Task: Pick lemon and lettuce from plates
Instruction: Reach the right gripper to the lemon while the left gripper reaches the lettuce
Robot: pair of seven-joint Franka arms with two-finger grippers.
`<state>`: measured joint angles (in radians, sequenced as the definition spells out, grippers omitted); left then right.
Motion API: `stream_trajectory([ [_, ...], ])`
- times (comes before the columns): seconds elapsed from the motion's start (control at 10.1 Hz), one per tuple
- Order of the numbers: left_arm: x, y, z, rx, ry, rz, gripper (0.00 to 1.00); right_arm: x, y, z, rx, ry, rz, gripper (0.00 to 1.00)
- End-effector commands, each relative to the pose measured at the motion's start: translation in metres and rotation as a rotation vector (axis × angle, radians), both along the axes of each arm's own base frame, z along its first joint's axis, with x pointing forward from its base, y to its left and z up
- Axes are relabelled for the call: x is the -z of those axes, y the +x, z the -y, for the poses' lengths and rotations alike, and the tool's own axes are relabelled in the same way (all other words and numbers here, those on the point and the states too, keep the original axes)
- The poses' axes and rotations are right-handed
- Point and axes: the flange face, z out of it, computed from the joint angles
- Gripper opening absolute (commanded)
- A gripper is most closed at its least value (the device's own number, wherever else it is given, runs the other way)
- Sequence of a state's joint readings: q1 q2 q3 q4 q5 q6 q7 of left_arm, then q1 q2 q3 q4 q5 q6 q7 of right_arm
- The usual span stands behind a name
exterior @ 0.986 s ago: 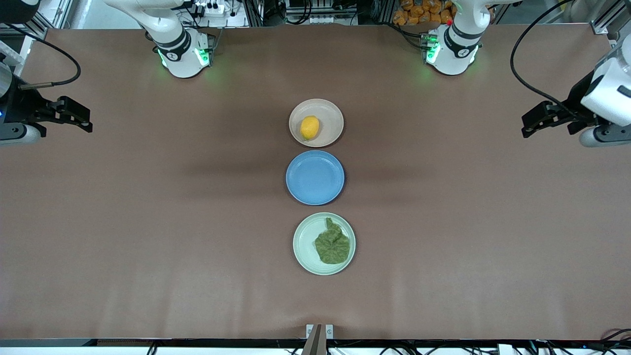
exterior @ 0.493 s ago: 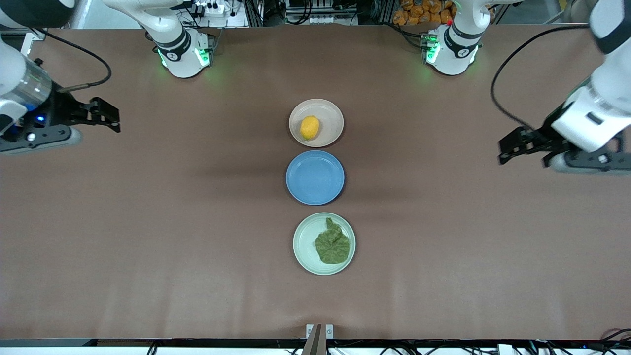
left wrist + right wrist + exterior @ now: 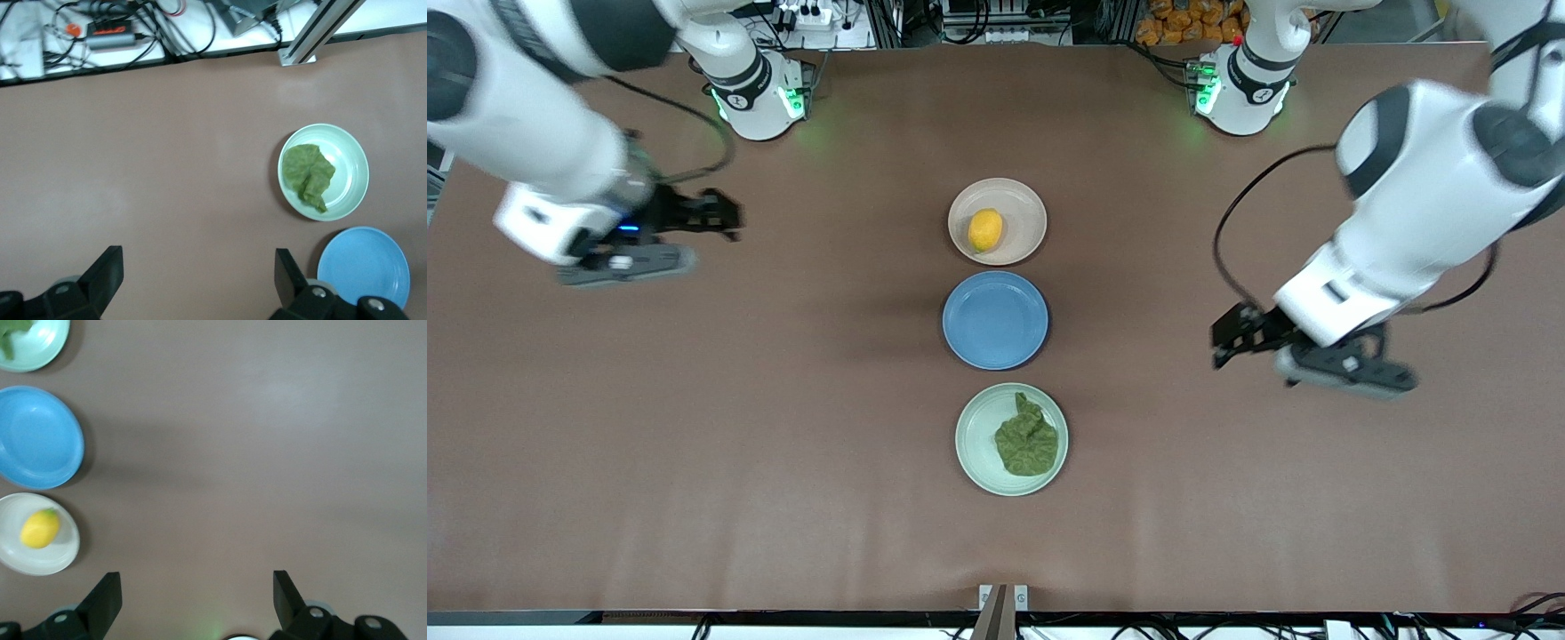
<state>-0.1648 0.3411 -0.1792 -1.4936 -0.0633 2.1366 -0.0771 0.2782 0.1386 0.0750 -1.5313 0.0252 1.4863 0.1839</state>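
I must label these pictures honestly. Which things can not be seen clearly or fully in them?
- Mint green plate: right wrist view, cut off by the picture's edge; only a scrap of lettuce shows.
- Blue plate: left wrist view, partly covered by the left gripper's finger.
- Under the lettuce and the lemon: front view, each covers part of its own plate.

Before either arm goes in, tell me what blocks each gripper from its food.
Nothing visible does. Bare table lies between the right gripper and the lemon on the beige plate, and between the left gripper and the lettuce on the mint plate. Both grippers' fingers are open.
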Motion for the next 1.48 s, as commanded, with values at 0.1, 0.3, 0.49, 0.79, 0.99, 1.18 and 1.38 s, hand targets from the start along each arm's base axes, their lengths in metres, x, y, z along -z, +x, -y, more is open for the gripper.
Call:
stream_trajectory([
  [0.1, 0.057, 0.014, 0.051, 0.067, -0.038, 0.045, 1.0, 0.063, -0.034, -0.136, 0.119, -0.043, -0.001, 1.0],
  [0.3, 0.106, 0.016, 0.099, 0.104, -0.077, 0.127, 1.0, 0.117, -0.061, -0.205, 0.131, -0.079, -0.005, 1.0],
  [0.49, 0.146, 0.005, 0.148, 0.17, -0.08, 0.221, 1.0, 0.162, -0.087, -0.242, 0.106, -0.09, -0.012, 1.0],
  [0.79, 0.195, 0.008, 0.155, 0.199, -0.061, 0.266, 1.0, 0.227, -0.135, -0.276, 0.039, -0.117, -0.034, 1.0],
  [0.99, 0.228, 0.003, 0.169, 0.242, -0.047, 0.313, 1.0, 0.244, -0.152, -0.286, 0.112, -0.119, -0.01, 1.0],
  [1.18, 0.258, 0.0, 0.186, 0.264, -0.024, 0.345, 1.0, 0.267, -0.161, -0.296, 0.142, -0.127, -0.005, 1.0],
  [1.38, 0.277, -0.008, 0.2, 0.288, -0.009, 0.338, 1.0, 0.285, -0.165, -0.299, 0.159, -0.133, -0.004, 1.0],
])
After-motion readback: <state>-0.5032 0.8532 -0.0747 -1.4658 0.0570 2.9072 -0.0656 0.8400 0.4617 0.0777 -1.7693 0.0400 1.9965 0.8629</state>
